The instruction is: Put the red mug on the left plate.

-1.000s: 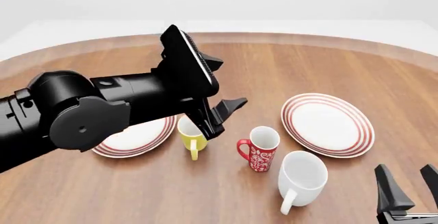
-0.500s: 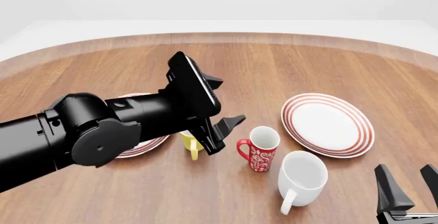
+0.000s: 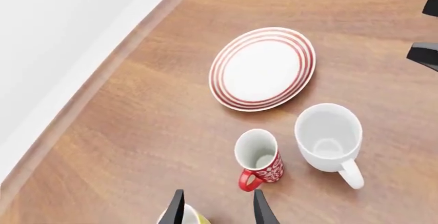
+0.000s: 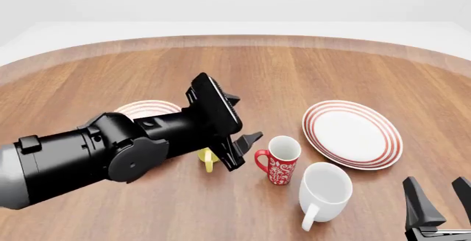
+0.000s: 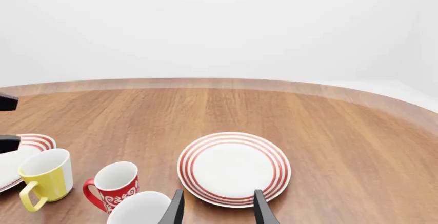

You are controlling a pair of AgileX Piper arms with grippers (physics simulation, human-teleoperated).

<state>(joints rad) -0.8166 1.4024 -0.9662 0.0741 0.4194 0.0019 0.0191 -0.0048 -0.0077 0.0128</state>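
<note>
The red mug (image 4: pixel 279 161) with its white floral pattern stands upright mid-table, handle toward the left arm; it also shows as the red mug (image 3: pixel 259 157) and red mug (image 5: pixel 113 185). My left gripper (image 4: pixel 246 148) hangs open just left of it, above the yellow mug, holding nothing; its fingertips (image 3: pixel 260 209) frame the table short of the mug. The left plate (image 4: pixel 147 108) is mostly hidden behind the left arm; its rim shows as the left plate (image 5: pixel 31 144). My right gripper (image 4: pixel 440 198) stands open and empty at the near right corner.
A yellow mug (image 4: pixel 207 158) sits under the left gripper, largely covered. The larger white mug (image 4: pixel 324 191) stands near and right of the red mug. The right plate (image 4: pixel 353 133) lies beyond it. The table's straight far edge (image 4: pixel 235 39) runs across the back.
The left arm has dropped lower and reached forward-right, bringing its open gripper closer to the red mug and covering more of the left plate and yellow mug. The right arm has stayed still.
</note>
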